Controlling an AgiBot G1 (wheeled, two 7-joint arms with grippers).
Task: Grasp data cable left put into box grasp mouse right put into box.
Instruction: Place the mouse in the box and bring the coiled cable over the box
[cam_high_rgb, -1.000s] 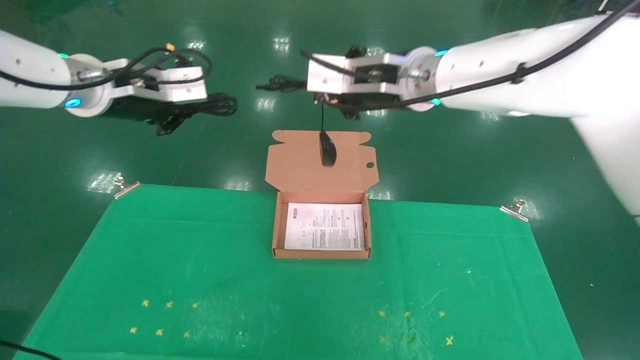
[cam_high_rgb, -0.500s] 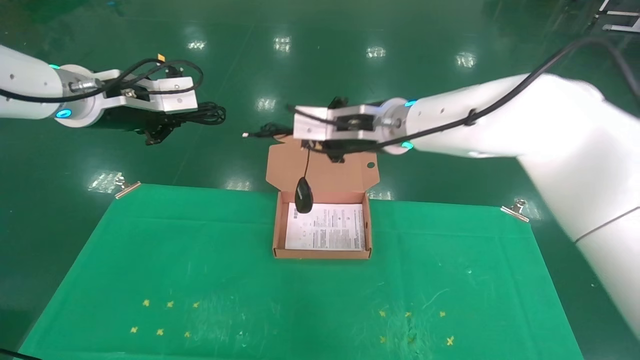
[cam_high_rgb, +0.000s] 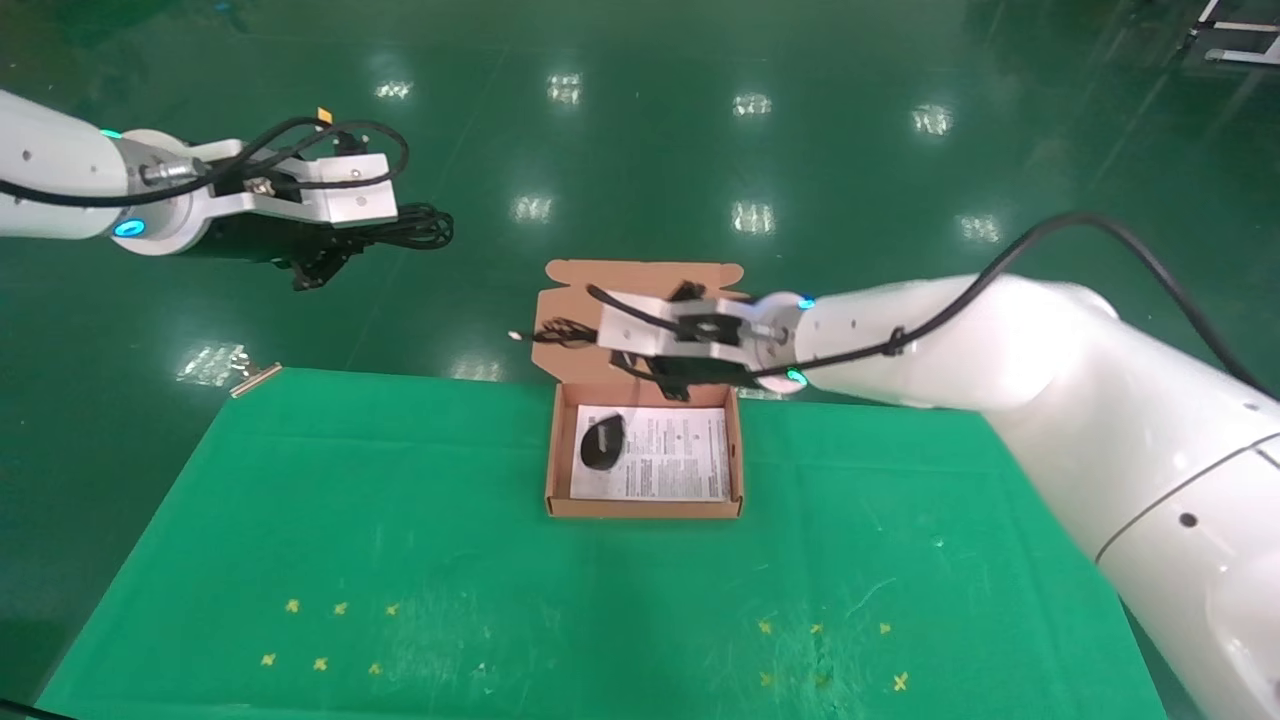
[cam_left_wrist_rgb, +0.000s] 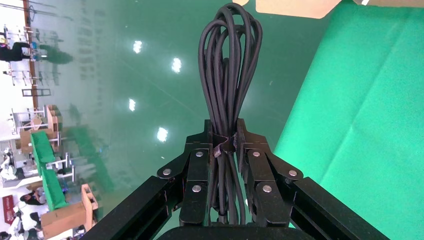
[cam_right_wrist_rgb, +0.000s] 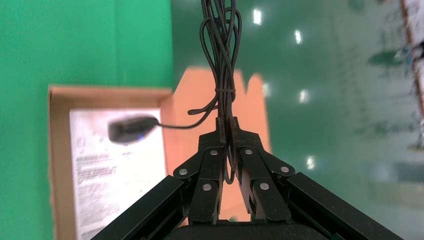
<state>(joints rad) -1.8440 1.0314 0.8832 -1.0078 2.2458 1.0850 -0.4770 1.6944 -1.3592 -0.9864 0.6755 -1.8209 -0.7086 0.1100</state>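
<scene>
The left gripper (cam_left_wrist_rgb: 224, 142) hangs off the worktop (cam_high_rgb: 400, 520) beyond its far left edge, well apart from the box (cam_high_rgb: 644, 508), fingers (cam_left_wrist_rgb: 252, 165) pinching the data cable (cam_left_wrist_rgb: 229, 65). The box sits at the worktop's far edge, flap open. The mouse (cam_high_rgb: 602, 441) hangs by its cord above the white sheet (cam_high_rgb: 680, 460). The right gripper (cam_right_wrist_rgb: 226, 125) hovers over the flap, fingers (cam_right_wrist_rgb: 211, 165) pressed on the mouse's cord (cam_right_wrist_rgb: 220, 45).

Glossy green floor (cam_high_rgb: 900, 150) reflects ceiling lights around a green-clothed table (cam_high_rgb: 400, 520).

Matt cardboard box (cam_high_rgb: 645, 505); green cloth (cam_high_rgb: 400, 520); glossy floor (cam_high_rgb: 640, 150).
</scene>
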